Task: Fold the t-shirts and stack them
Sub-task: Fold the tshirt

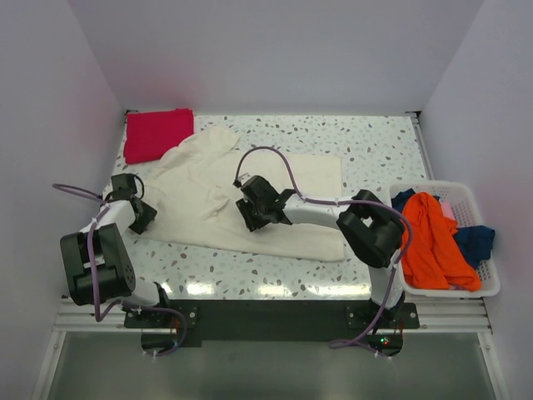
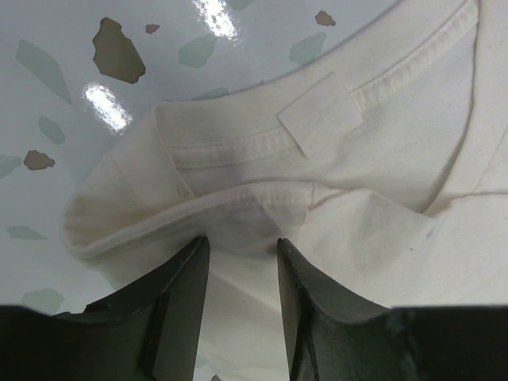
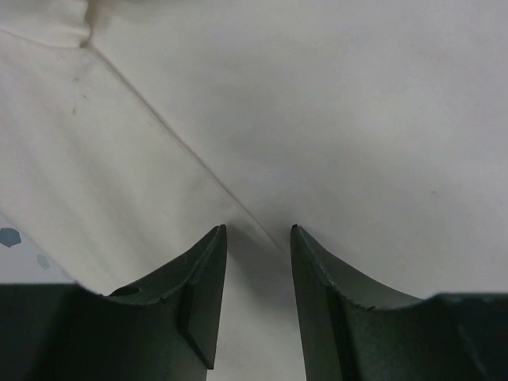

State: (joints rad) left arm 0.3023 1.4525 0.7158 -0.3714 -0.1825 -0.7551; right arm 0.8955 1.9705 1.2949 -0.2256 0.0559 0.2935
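A large cream t-shirt (image 1: 200,167) lies spread across the middle of the speckled table (image 1: 375,142). My left gripper (image 1: 143,215) is at its left edge, by the collar. In the left wrist view the gripper (image 2: 242,242) is open, with a fold of the cream shirt (image 2: 381,159) by the collar label between the tips. My right gripper (image 1: 250,215) is down on the middle of the shirt. In the right wrist view it (image 3: 258,230) is open, astride a seam of the cream cloth (image 3: 317,95). A red t-shirt (image 1: 156,133) lies folded at the back left.
A white basket (image 1: 491,287) stands at the table's right edge, holding an orange t-shirt (image 1: 429,242) and a blue one (image 1: 475,240). White walls close in the back and sides. The red shirt touches the cream shirt's far corner.
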